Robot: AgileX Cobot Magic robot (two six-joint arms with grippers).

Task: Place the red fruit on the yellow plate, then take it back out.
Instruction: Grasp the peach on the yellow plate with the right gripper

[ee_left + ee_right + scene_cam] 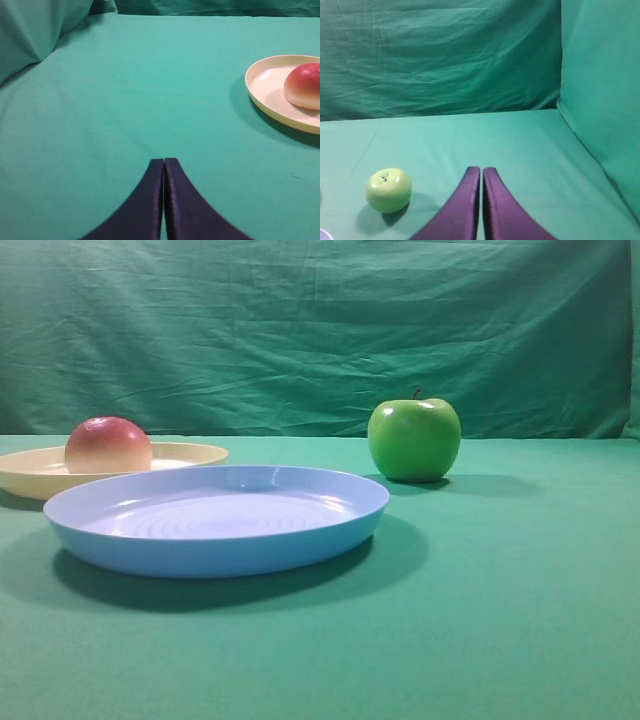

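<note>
Red fruit (pixel 108 445) resting on yellow plate (pixel 190 453); left gripper (pixel 164 161) and right gripper (pixel 481 170) both closed, empty.

Red fruit (pixel 108 445) fading to pale peach, on a cream-yellow plate (pixel 190 454). Light blue plate (pixel 216 519) with concentric rings. Shiny green apple (pixel 414 439). Green cloth covers the worktop (pixel 500 620).

Bright, even light from above — soft shadows pool under the blue plate (pixel 215 520); the cloth nearest the camera looks slightly blurred, perhaps.
</note>
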